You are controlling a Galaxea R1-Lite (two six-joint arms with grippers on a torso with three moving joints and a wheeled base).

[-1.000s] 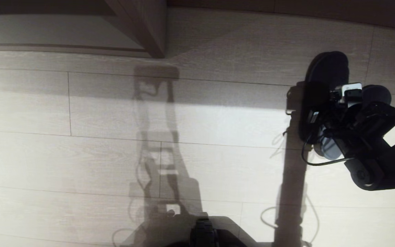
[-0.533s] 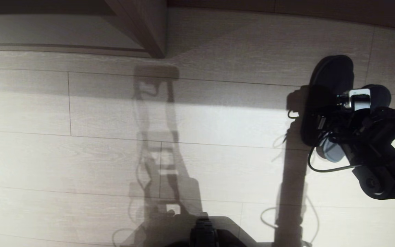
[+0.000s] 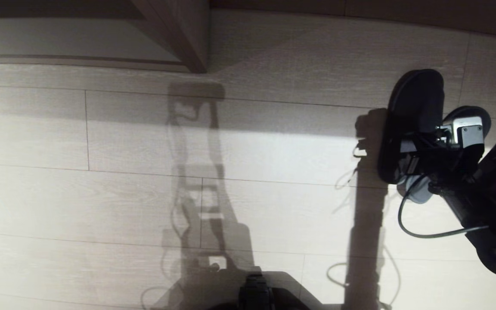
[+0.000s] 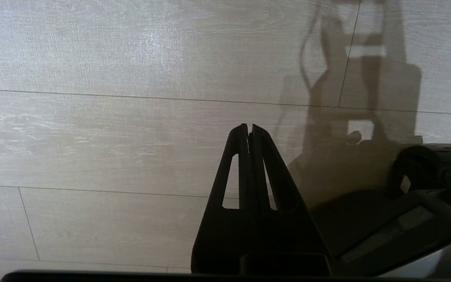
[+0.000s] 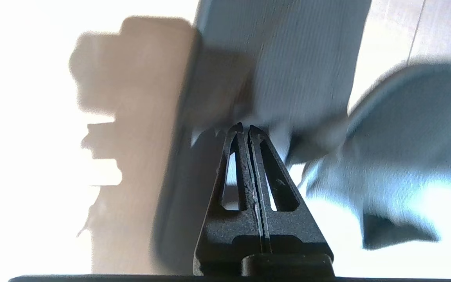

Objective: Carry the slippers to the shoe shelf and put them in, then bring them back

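The right gripper (image 5: 245,127) has its fingers pressed together. It sits among the slippers (image 3: 416,125) near the floor's (image 3: 101,193) right edge, but whether any fabric is pinched I cannot tell. The left gripper (image 4: 249,127) hangs closed and empty over bare boards. The shelf (image 3: 80,43) lies well apart, at the far left. The risk is that any thin pinch on soft fabric could slip, dropping one slipper or both.
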